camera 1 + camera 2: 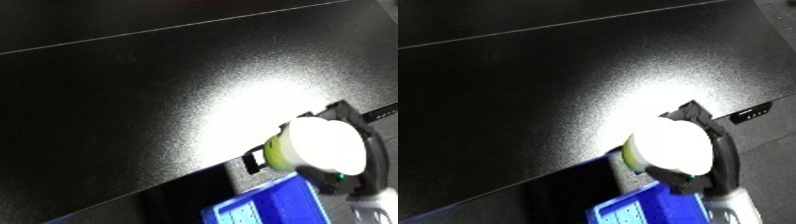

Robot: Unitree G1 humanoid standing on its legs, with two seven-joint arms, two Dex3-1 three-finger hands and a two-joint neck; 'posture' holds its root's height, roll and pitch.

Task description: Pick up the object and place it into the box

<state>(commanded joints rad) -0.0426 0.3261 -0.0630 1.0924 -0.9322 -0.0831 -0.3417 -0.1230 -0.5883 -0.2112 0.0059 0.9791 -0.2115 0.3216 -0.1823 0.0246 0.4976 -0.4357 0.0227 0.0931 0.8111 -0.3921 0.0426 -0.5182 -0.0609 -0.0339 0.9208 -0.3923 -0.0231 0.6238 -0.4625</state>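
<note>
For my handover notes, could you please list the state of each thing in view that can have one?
Right hand: shut on the white and green object, raised off the table.
White and green object: held in the right hand, above the table's edge, not yet in the bin.
Blue bin: below the held object, only partly in view, contents cannot be told.
Black table: glare patch near the hand.

The right robot hand (704, 167) grips the object (669, 147) at the table (133, 100) edge, just above the bin (266, 207).
</note>
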